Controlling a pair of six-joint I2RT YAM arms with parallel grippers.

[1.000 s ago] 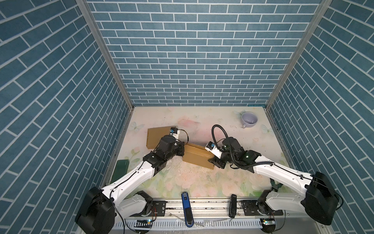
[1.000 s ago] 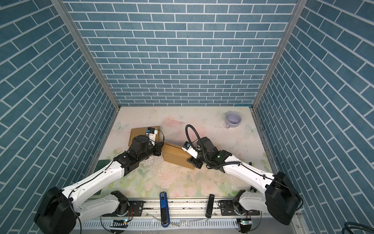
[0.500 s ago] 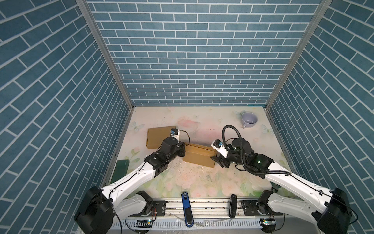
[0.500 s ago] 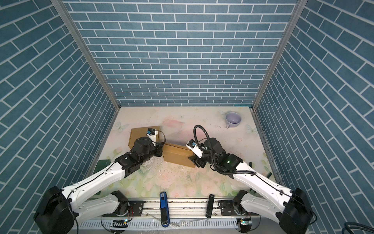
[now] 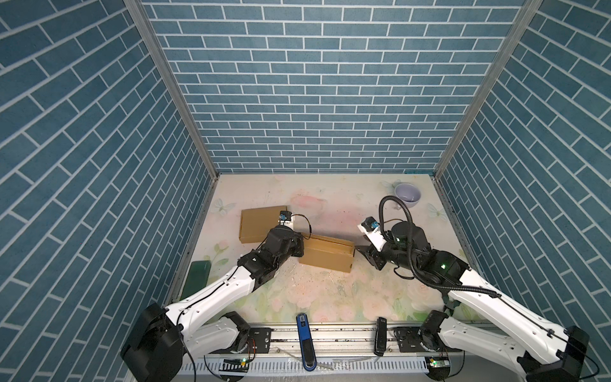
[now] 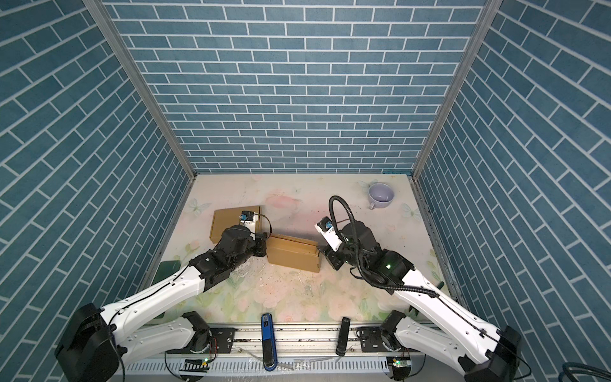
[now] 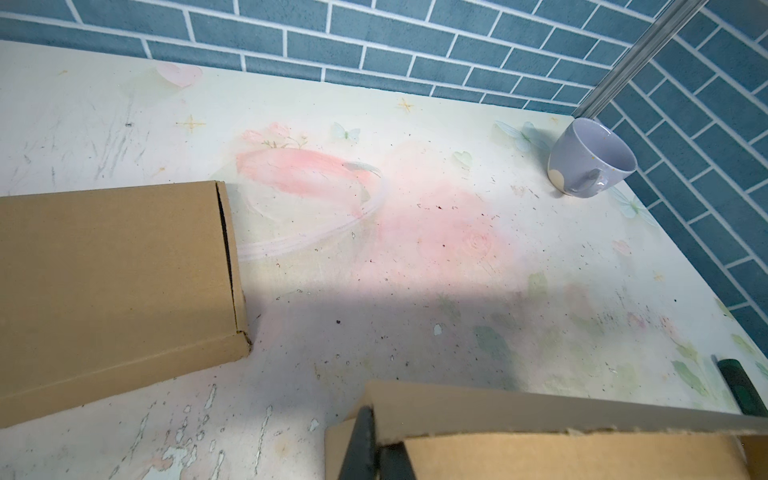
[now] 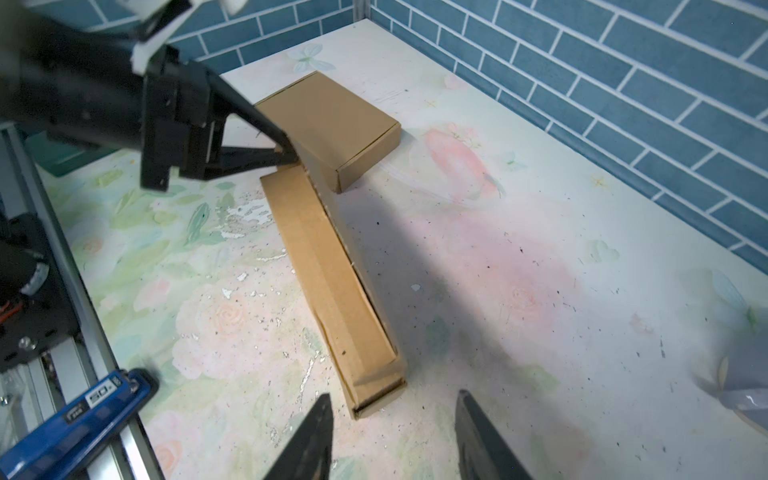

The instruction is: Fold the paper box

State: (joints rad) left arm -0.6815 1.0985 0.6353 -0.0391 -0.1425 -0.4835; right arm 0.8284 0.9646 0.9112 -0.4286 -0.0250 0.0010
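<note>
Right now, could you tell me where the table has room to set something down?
Bare: the back, between the far box and the mug; the front, between middle box and rail. Crowded: the middle, where left gripper and right gripper flank that box.

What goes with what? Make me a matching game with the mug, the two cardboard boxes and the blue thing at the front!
Things:
1. mug
2. far box
3. near box
4. blue tool

Where or how:
A. pinched by the left fingers
B. lying across the front rail
C. upright in the table's far right corner
D. closed, with nothing gripping it

Pairs: 1-C, 2-D, 3-A, 4-B.
</note>
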